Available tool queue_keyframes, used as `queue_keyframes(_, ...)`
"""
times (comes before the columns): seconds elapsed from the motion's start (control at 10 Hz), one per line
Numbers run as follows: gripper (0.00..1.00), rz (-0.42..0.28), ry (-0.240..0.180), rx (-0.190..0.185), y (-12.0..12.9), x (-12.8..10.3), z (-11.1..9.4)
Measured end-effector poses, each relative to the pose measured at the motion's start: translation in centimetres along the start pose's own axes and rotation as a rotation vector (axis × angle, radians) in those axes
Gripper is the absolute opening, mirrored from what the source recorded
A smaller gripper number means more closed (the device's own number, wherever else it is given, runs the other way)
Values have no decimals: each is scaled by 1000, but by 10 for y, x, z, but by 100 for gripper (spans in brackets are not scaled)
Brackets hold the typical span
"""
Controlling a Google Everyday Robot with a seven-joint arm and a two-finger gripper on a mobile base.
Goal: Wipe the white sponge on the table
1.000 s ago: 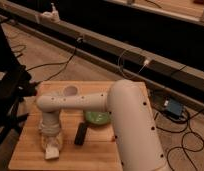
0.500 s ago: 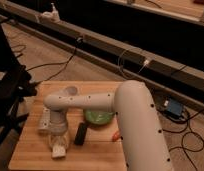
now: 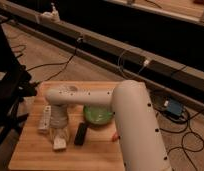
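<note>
Since the earlier frames the gripper [image 3: 59, 138] has carried the white sponge [image 3: 59, 146], a small flat off-white block with soft edges, a little toward 3 o'clock and slightly toward 12 o'clock across the wood. The white arm's big elbow segment has stayed at about the same height.

The gripper now points down at a slant over the front-left part of the table [image 3: 102, 155], a light bamboo-wood rectangular top of long plank strips with rounded corners. Its jaws are closed on the upper end of the sponge. The rest of the block sticks out below them at 6 o'clock and lies flat on the planks.

Just beside the gripper's pale wrist, at 9 o'clock, lies a longer white labelled tube [image 3: 45, 118], lengthwise from 12 to 6 o'clock. At 3 o'clock from the sponge, close but apart, is a short black rectangular bar [image 3: 81, 134], also running roughly from 12 to 6. Beyond the bar, toward 1 o'clock, sits a round green bowl [image 3: 98, 116], partly under the horizontal white forearm with its row of dark dots. A small orange-red item [image 3: 114, 136] shows at 3 o'clock of the bar, next to the thick white arm segment; what it is I cannot tell.

Off the table, a dark chair-like frame [image 3: 10, 95] stands at 9 o'clock. A small blue box [image 3: 172, 106] with cables lies on the floor at 3 o'clock. A long dark ledge runs across the back at 12 o'clock.
</note>
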Motion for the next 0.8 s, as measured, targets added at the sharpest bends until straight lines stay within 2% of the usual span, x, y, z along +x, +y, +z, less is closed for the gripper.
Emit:
queue_keyframes(0.2, 0, -53, 7, 7, -22, 4, 0)
queue_keyframes(0.4, 0, -112, -4, 8, -44, -7, 7)
queue_keyframes(0.6, 0, -157, -28, 12, -61, -27, 19)
queue_keyframes(0.8, 0, -169, -82, 19, -67, -60, 39)
